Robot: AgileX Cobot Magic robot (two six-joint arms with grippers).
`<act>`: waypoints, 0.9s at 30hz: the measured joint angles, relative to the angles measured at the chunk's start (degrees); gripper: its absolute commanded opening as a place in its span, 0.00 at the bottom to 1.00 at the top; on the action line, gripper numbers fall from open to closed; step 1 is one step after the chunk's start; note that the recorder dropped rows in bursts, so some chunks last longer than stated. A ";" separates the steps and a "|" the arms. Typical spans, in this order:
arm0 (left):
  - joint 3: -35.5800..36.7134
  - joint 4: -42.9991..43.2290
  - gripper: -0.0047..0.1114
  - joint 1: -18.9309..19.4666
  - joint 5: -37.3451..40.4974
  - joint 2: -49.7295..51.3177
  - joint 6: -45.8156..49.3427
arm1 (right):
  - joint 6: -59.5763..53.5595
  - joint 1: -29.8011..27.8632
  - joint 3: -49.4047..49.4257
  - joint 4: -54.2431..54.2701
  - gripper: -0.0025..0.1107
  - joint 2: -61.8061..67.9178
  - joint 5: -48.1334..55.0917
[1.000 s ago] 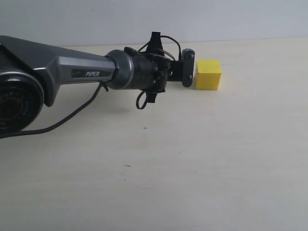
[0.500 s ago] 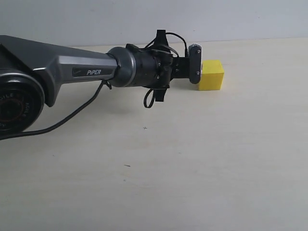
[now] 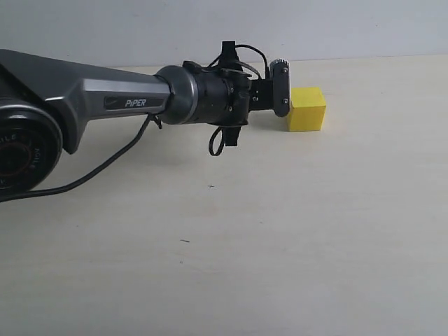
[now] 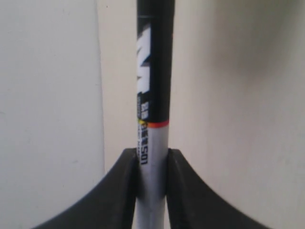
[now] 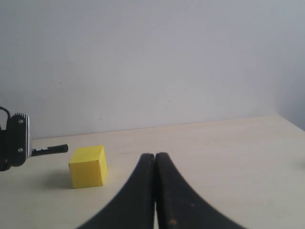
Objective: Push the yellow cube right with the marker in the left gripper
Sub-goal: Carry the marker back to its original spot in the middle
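Between the two black fingers [image 4: 127, 164] of the left end effector [image 4: 151, 157] sits the marker [image 4: 153, 95]; they are closed narrow on its white barrel, just under the thin red ring, and the black part reaches out beyond them. From the right wrist view, the marker sticks out sideways toward the yellow cube [image 5: 88, 167], and its black end comes close to the cube's upper left edge. I cannot tell whether it touches the cube or only stands just beside it.

Further out, the dark grey arm [image 3: 105, 105] with the word "PiPER" lies stretched across the left half of the exterior view, with a black cable [image 3: 105, 168] hanging under it. The cube rests on the pale tabletop [image 3: 280, 245], near the far edge by the wall [image 5: 143, 57], immediately right of the arm's front end.

The right end effector [image 5: 155, 158] holds nothing; its fingers are pressed together, and it is well apart from the cube.

To my judgement, the step in hand is the drawing back to the left, just begun after the push. The next move calls for a slow, straight travel to the right, with the marker low enough on the cube's left face, because so near the top edge it could slip over or turn the cube.
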 measured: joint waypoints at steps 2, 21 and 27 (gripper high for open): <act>0.00 -1.02 0.04 0.09 -0.23 -0.92 -1.19 | 0.00 0.00 0.00 0.00 0.02 0.00 0.00; 5.79 -69.69 0.04 15.37 25.60 -20.74 2.03 | 0.00 0.00 0.00 0.00 0.02 0.00 0.00; 13.96 -84.80 0.04 10.73 27.46 -21.39 12.45 | 0.00 0.00 0.00 0.00 0.02 0.00 0.00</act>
